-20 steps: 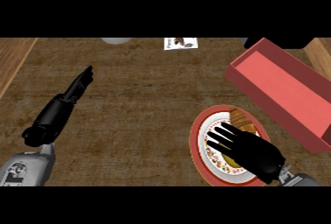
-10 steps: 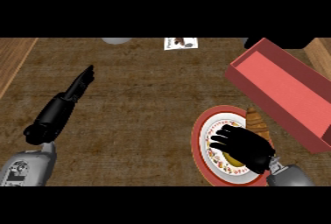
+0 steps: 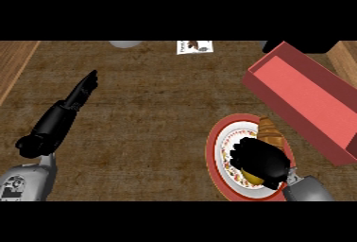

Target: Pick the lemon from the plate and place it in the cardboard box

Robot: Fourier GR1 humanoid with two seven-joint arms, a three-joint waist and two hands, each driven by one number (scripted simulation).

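The counter is a dark brown, rough-grained top that fills nearly the whole head view. A paler wooden strip runs down its far left edge, well out beyond the left hand's fingertips. Along the far edge sit a grey rounded object, only partly in view, and a small printed card; both lie well apart from either hand.

The left hand lies over the bare counter with its fingers straight and pressed together, pointing away toward the far edge. Nothing is under or between them.

The cardboard box (reddish inside and out here) lies open on the right, set on a slant, and its floor is bare. Its near wall is just beyond the right hand's knuckles, apart from them.

The plate has a red rim and a patterned white centre. It sits beneath the right hand, whose fingers are curled down over the plate's middle and closed round the lemon. Only a sliver of yellow peel shows below the palm, so the lemon is on or just above the plate, and I cannot tell which. A croissant lies on the plate's far side, right beside the hand's knuckles and toward the box.
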